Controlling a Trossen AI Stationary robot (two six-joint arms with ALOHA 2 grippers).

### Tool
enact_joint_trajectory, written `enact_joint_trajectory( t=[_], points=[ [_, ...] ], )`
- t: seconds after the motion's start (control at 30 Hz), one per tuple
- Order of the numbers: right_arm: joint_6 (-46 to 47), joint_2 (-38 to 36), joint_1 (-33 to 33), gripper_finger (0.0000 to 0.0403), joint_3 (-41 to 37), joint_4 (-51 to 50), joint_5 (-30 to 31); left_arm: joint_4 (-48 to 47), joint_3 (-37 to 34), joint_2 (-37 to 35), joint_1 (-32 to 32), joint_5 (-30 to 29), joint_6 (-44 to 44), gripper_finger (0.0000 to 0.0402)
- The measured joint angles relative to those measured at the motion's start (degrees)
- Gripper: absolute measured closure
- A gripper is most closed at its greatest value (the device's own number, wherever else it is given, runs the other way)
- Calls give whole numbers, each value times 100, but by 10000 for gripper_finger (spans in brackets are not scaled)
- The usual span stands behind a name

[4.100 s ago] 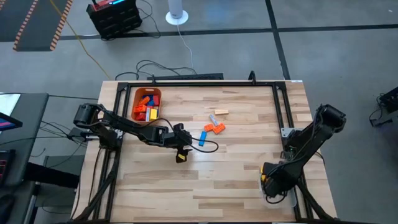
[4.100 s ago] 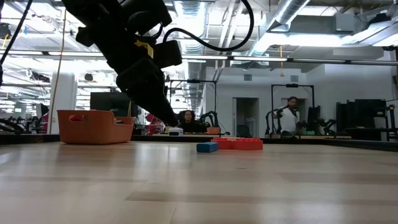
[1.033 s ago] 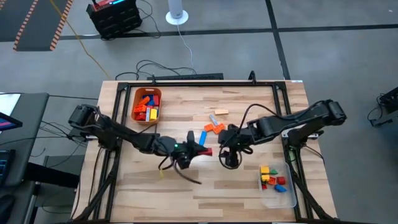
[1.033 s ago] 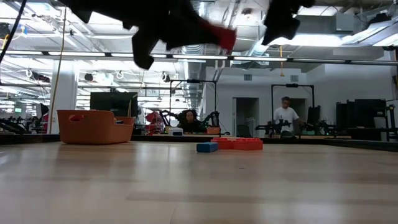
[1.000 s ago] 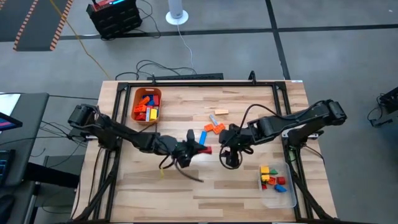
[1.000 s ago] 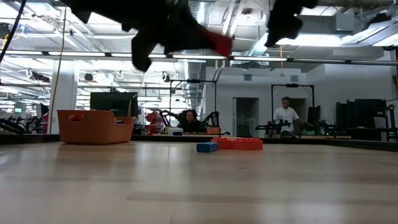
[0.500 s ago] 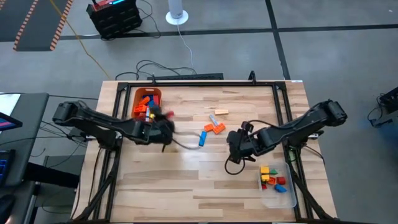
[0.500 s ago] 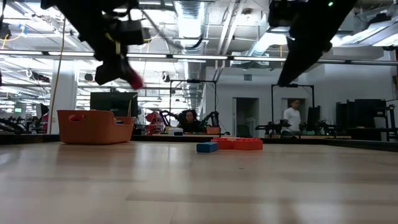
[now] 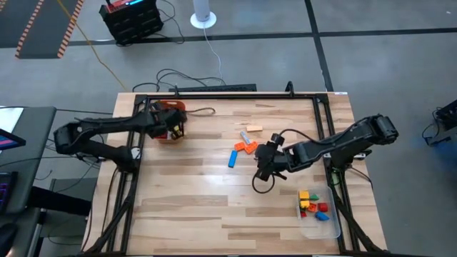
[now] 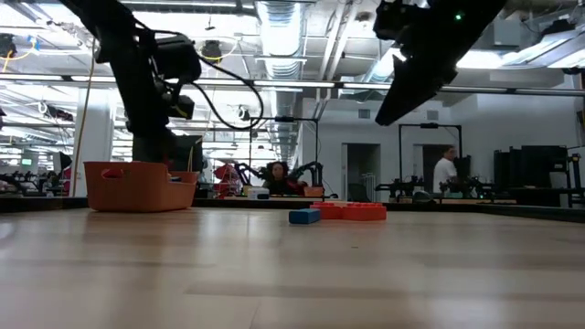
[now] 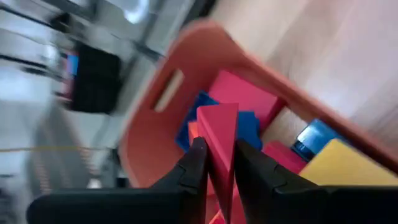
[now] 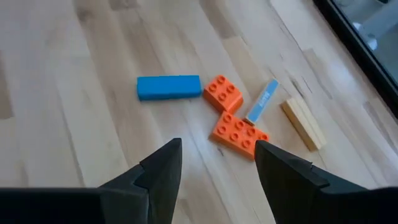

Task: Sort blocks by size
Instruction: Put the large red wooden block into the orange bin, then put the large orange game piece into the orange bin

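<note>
My left gripper point(image 11: 217, 163) is at the table's far left, over the orange bin point(image 9: 168, 114), shut on a red block point(image 11: 219, 124). The bin holds several red, blue, orange and yellow blocks point(image 11: 249, 99). My right gripper point(image 12: 217, 165) hangs open above the table's middle, just on the near side of a loose group lying flat on the wood. That group is a blue long block point(image 12: 169, 87), two orange blocks point(image 12: 239, 134), a thin light-blue piece point(image 12: 262, 99) and a tan block point(image 12: 303, 124). My left gripper pinches the red block between its two fingers, one on each of two opposite faces point(image 11: 219, 152). The block's far end sticks out past the fingertips. The fingers slant down into the bin's opening, and the block hangs above the blocks lying inside.
A clear tray point(image 9: 330, 223) with small yellow, red, green and blue blocks stands at the table's near right. A black frame point(image 9: 228, 96) runs along the far and side edges. Bare wood lies across the near half. People stand in the room beyond.
My left gripper has swung with the red block from the table's middle toward the far left, rolling as it went, and now stands over the orange bin. My right gripper has risen and tipped toward the loose blocks, its jaws still open.
</note>
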Motion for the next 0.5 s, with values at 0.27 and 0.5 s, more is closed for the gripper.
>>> enact_joint_trajectory(
  t=[0.27,0.5],
  points=[
    [-796,173,67,171,0,596,-736,142,-85,-115,719,429,9,279],
    [-823,229,-37,171,0,518,-733,140,25,-291,597,492,72,204]
  ],
)
